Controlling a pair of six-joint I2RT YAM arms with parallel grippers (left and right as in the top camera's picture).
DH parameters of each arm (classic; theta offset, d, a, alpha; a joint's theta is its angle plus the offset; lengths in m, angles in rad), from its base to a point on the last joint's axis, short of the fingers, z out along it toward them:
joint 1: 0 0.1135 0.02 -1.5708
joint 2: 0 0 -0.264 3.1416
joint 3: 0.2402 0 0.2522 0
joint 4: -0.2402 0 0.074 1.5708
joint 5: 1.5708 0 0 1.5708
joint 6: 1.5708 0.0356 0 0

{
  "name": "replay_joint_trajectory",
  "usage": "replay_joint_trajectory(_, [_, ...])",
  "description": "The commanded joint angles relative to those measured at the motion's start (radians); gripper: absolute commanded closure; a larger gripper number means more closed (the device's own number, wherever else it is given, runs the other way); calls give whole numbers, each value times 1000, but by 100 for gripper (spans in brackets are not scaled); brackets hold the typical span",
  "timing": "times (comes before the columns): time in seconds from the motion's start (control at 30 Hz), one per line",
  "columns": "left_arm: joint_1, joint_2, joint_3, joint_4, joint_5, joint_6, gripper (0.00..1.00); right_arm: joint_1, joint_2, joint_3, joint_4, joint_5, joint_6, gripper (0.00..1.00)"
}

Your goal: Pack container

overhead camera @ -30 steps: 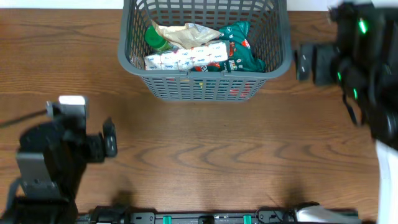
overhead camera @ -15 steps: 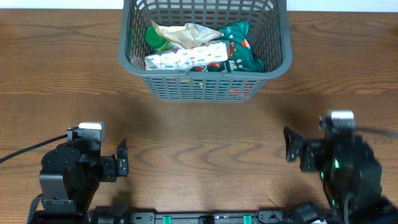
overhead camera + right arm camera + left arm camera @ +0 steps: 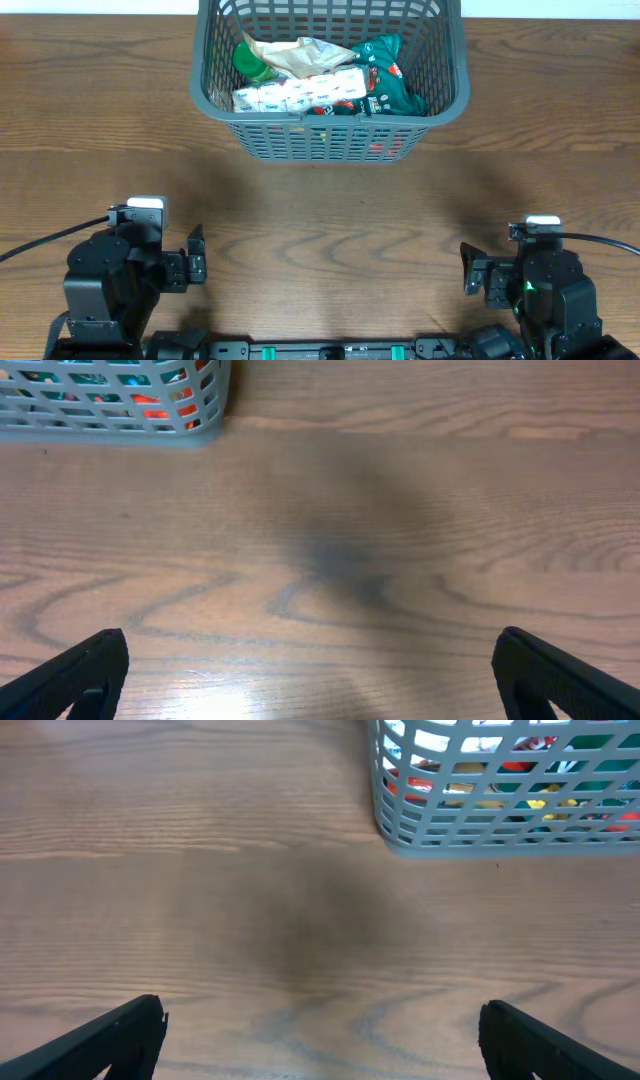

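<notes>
The container [image 3: 455, 90] is a large dark grey lattice basket at the table's far middle. It holds a green bottle [image 3: 250, 62], a crumpled tan bag [image 3: 300, 55], a white box [image 3: 300, 93] and a green packet [image 3: 388, 80]. Its corner shows in the left wrist view [image 3: 400, 830] and in the right wrist view [image 3: 205, 415]. My left gripper [image 3: 196, 256] is open and empty near the front left edge, over bare wood [image 3: 320, 1040]. My right gripper [image 3: 468, 268] is open and empty near the front right edge [image 3: 310, 680].
The wooden table [image 3: 330, 220] lies between the basket and both arms. Black cables [image 3: 40, 240] [image 3: 600, 240] run from the left arm and the right arm toward the side edges.
My right arm has swung from the far right beside the basket down to the front right edge. My left arm drew back a little to the front, then stayed still.
</notes>
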Motion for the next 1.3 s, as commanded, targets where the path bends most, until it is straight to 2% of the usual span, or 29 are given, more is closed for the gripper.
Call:
replay_joint_trajectory(0.0, [-1, 0, -3, -1, -8, -5, 1, 8, -5, -5, -1, 18, 19, 1])
replay_joint_trajectory(0.37, [-1, 0, -3, -1, -8, -5, 1, -20, -38, -5, 0, 19, 18, 1])
replay_joint_trajectory(0.5, [-1, 0, -3, -1, -8, -5, 2, -62, -164, -13, 14, -35, 19, 1])
replay_joint_trajectory(0.63, [-1, 0, -3, -1, -8, -5, 1, -124, -342, -81, 111, -99, 16, 1])
replay_joint_trajectory(0.83, [-1, 0, -3, -1, -8, -5, 1, -211, -489, -333, 410, -221, -35, 1])
replay_joint_trajectory(1.13, [-1, 0, -3, -1, -8, -5, 2, -227, -488, -798, 1174, -246, -75, 1])
replay_joint_trajectory(1.2, [-1, 0, -3, -1, -8, -5, 1, -227, -489, -877, 1270, -240, -74, 1])
replay_joint_trajectory(1.27, [-1, 0, -3, -1, -8, -5, 2, -227, -489, -915, 1270, -236, -73, 1])
